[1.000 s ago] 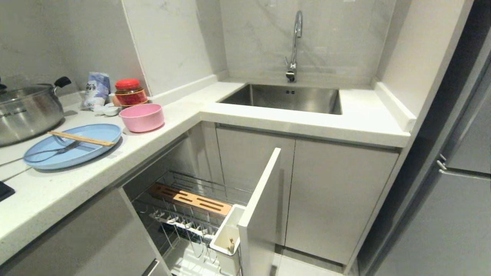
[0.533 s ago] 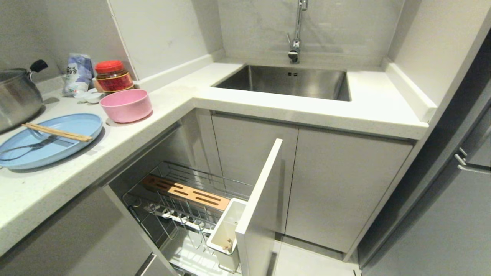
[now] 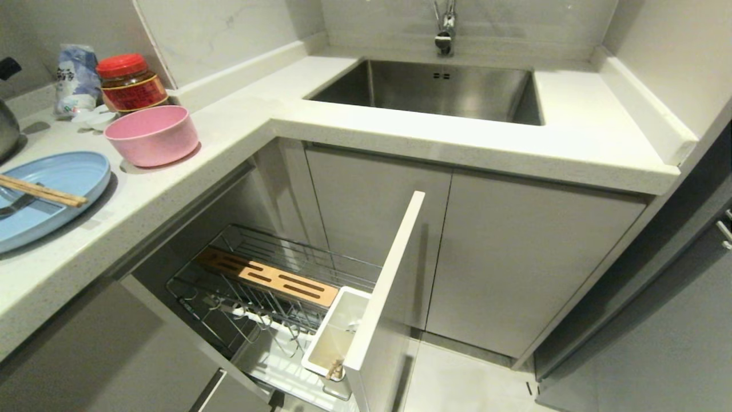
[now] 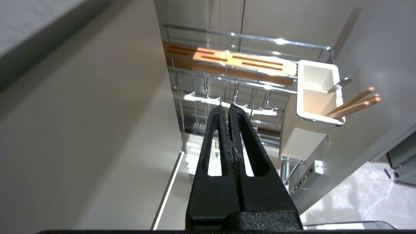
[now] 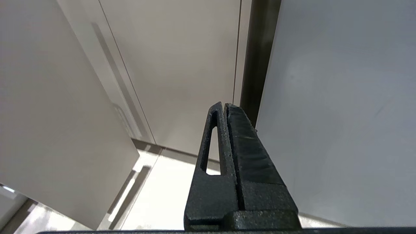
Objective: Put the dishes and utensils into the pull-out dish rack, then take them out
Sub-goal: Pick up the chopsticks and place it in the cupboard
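Item: my left gripper (image 4: pixel 228 109) and right gripper (image 5: pixel 224 107), both pressed together, empty. Risk: light-blue plate (image 3: pixel 51 189), left edge, could shed its 2 chopsticks (image 3: pixel 43 191) when lifted.

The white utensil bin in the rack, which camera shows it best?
The left wrist view: the utensil bin shows whole, chopsticks sticking out. The head view catches it partly hidden behind the rack's panel; the right wrist view misses it.

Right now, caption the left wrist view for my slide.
Shut left end effector poised above the open pull-out dish rack, chopsticks standing in its white bin.
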You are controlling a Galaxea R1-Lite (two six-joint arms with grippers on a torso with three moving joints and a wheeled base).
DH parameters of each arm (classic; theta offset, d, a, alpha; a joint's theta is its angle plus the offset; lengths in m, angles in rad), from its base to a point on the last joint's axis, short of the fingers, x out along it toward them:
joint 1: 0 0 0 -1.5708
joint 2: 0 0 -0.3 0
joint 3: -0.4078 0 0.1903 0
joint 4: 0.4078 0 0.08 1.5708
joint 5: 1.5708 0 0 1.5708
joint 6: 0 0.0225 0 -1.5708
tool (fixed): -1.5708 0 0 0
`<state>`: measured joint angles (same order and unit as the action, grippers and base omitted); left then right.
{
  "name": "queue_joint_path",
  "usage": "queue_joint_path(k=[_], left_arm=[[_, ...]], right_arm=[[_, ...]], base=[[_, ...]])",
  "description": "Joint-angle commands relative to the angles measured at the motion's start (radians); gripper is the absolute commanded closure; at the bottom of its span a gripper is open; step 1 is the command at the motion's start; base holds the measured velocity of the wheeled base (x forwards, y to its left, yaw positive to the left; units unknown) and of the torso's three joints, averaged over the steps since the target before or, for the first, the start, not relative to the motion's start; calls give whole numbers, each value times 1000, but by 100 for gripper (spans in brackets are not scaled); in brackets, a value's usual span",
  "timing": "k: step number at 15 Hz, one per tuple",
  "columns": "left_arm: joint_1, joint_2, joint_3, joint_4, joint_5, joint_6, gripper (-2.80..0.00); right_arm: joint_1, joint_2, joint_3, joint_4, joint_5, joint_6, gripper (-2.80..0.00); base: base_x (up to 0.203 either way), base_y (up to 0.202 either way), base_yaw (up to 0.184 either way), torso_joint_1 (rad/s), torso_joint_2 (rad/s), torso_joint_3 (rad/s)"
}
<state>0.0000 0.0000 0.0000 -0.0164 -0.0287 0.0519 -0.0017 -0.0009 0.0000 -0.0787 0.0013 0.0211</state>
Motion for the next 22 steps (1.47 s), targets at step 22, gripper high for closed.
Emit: queue_joint_path(k=[22], left_arm=[[8, 163, -794, 373, 59, 98, 0]], right_arm=[[0, -1, 26, -1, 0, 0, 0]], base=[[0, 0, 0, 1, 2, -63]])
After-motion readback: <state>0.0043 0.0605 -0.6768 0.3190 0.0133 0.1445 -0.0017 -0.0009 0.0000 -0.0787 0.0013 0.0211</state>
